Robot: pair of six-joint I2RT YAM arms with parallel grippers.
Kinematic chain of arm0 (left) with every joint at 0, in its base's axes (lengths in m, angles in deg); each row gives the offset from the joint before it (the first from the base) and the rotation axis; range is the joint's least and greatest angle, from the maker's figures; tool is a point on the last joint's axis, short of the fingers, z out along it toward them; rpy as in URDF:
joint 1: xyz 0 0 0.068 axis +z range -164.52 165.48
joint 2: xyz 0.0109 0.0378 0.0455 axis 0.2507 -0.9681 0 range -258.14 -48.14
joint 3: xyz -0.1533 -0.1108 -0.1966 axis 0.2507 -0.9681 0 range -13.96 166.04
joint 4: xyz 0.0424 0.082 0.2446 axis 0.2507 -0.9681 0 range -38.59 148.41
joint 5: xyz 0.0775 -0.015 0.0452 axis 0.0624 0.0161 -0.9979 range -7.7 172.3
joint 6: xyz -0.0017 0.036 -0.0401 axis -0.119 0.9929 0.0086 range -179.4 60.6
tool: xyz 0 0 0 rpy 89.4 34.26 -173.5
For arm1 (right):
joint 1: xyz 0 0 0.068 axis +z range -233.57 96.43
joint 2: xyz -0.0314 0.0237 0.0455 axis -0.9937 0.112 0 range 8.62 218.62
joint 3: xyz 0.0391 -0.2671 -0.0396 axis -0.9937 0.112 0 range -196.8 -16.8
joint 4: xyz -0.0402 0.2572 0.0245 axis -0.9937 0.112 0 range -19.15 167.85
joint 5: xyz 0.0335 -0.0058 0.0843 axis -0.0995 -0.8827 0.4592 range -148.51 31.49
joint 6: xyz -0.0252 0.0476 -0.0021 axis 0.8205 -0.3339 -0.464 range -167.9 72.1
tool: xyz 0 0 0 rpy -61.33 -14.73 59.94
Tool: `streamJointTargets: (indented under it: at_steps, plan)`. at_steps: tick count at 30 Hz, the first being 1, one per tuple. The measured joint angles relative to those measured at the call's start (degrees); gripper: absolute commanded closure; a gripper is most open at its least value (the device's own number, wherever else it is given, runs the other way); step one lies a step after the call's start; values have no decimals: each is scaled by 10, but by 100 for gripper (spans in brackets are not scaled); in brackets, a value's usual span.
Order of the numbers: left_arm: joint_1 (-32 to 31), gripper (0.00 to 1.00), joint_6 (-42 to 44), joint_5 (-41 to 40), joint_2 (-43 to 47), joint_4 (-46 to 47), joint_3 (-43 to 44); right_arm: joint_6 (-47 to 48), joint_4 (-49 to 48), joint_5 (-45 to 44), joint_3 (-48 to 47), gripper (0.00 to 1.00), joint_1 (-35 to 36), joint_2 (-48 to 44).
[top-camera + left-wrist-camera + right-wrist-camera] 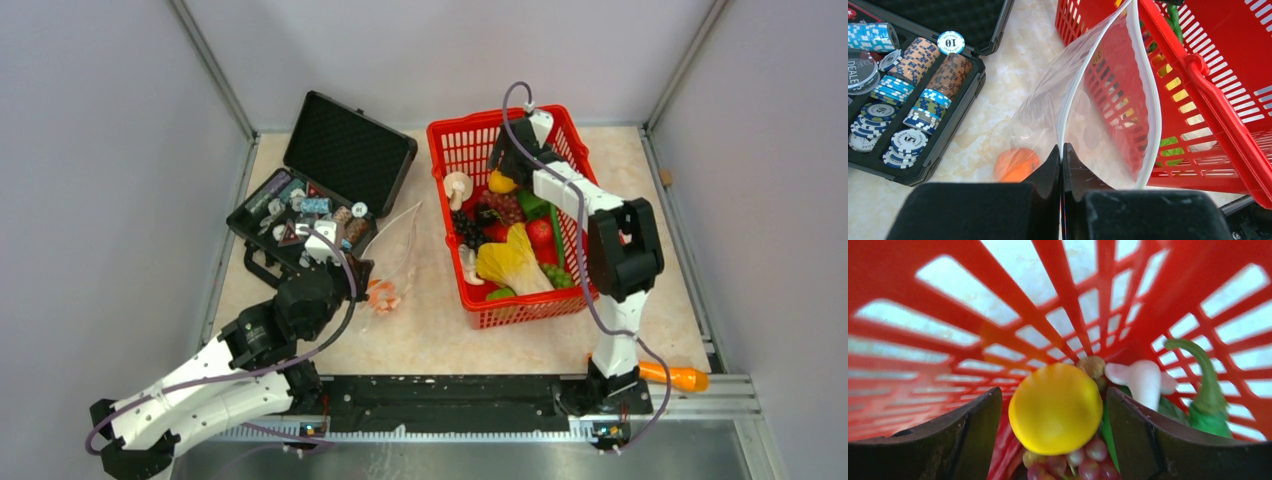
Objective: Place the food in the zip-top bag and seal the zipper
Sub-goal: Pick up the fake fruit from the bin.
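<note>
Straddling yellow lemon (pixel 1055 410) in red basket (pixel 1068 295), right gripper (pixel 1053 396) is open, one finger each side. Close on lemon's middle, clear of mushroom (pixel 1143 382) just beside. Left gripper (pixel 1062 150) is clamped on zip-top bag (pixel 1098 100) rim, mouth gaping ahead; hold steady.

The left pincer (pixel 1062 150) is pinched tight on the zipper (pixel 1156 107) of the zip-top bag (pixel 1048 100), whose mouth gapes open. An orange food piece (pixel 1015 164) lies inside the bag, just left of the pincer. On the tabletop (pixel 1013 55), a red basket (pixel 1208 90) stands to the right and a black case (pixel 963 107) of poker chips (pixel 923 107) to the left.
</note>
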Motion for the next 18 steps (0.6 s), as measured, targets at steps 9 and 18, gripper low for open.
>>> streamJointTargets:
  at_steps: [9, 18]
  plan:
    - [0, 100, 0, 0, -5, -4, 1, 10, -31, 9, -32, 46, -5, 69]
    - [0, 100, 0, -7, -4, -10, 2, 33, -183, 34, 100, 69, -7, 15]
